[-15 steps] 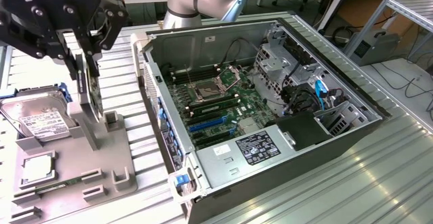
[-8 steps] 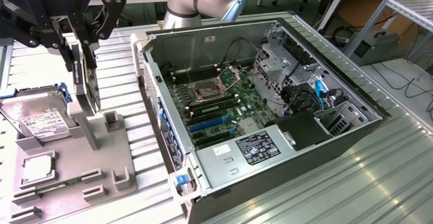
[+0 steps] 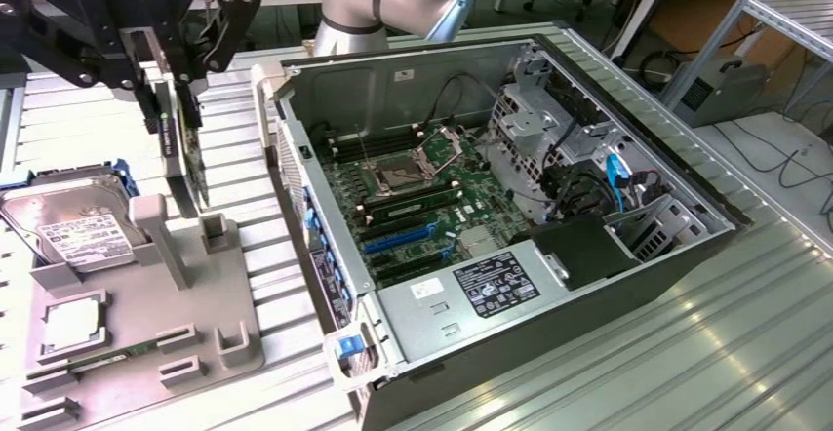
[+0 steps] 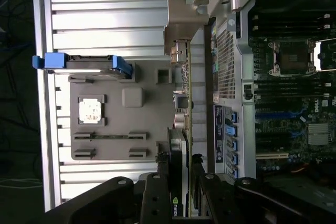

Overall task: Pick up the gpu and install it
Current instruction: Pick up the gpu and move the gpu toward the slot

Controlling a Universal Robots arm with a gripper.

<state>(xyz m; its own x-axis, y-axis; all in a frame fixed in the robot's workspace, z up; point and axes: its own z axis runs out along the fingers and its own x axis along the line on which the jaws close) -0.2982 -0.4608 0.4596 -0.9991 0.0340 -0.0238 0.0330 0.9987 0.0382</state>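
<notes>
The gpu (image 3: 179,153) is a thin dark card standing on edge over the grey holder tray (image 3: 156,333), at the exterior view's left. My gripper (image 3: 167,75) is shut on its upper edge from above. The card's lower edge is close to the tray's upright posts; I cannot tell whether it touches them. In the wrist view the gpu (image 4: 181,129) appears edge-on, with its silver bracket (image 4: 181,27) at the far end and my gripper (image 4: 178,190) clamped on either side. The open computer case (image 3: 677,173) lies beside the tray, with the motherboard's blue slots (image 3: 404,238) exposed.
A silver hard drive (image 3: 72,228) with a white label and a small square CPU chip (image 3: 72,322) sit on the same tray. The case wall (image 3: 293,158) stands between the tray and the motherboard. Cables and a drive cage (image 3: 573,129) crowd the case's far side.
</notes>
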